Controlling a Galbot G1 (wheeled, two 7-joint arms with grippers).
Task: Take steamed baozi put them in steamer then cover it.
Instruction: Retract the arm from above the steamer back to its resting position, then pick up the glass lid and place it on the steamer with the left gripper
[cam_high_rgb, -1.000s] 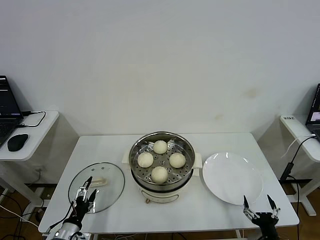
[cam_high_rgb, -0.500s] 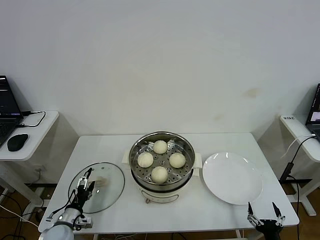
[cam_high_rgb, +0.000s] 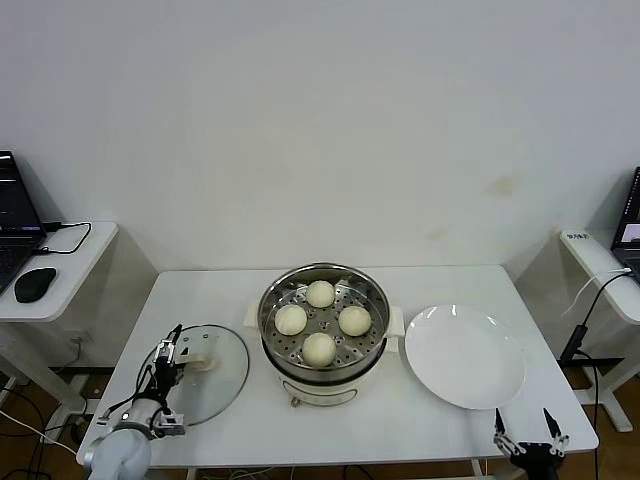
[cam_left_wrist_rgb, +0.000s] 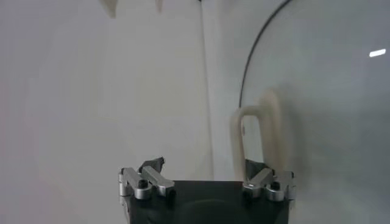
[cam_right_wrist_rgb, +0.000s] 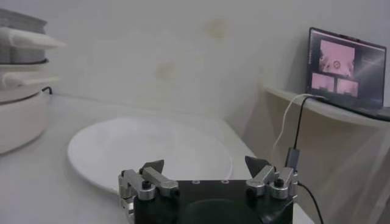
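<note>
Several cream-white steamed baozi (cam_high_rgb: 320, 293) lie in the shiny steamer (cam_high_rgb: 345, 270) on its cream pot base (cam_high_rgb: 320, 388) at the table's middle. The cover (cam_high_rgb: 218, 388), a clear glass lid, lies flat on the table to the steamer's left. My left gripper (cam_high_rgb: 172, 352) hovers low over the lid's left part, open, right beside its cream handle (cam_high_rgb: 202, 361). In the left wrist view the handle (cam_left_wrist_rgb: 251, 131) stands just ahead of one finger of the left gripper (cam_left_wrist_rgb: 207, 176), and nothing is gripped. My right gripper (cam_high_rgb: 522, 418) waits open at the table's front right corner.
A bare white plate (cam_high_rgb: 465, 355) lies right of the steamer, close ahead of the right gripper (cam_right_wrist_rgb: 204, 164). Side desks with laptops stand at both sides, the left one (cam_high_rgb: 60, 262) with a mouse. A cable (cam_right_wrist_rgb: 292, 140) hangs by the right desk.
My left gripper has moved forward over the lid, closing in on its handle. The right gripper has sunk a little lower at the table's front edge.
</note>
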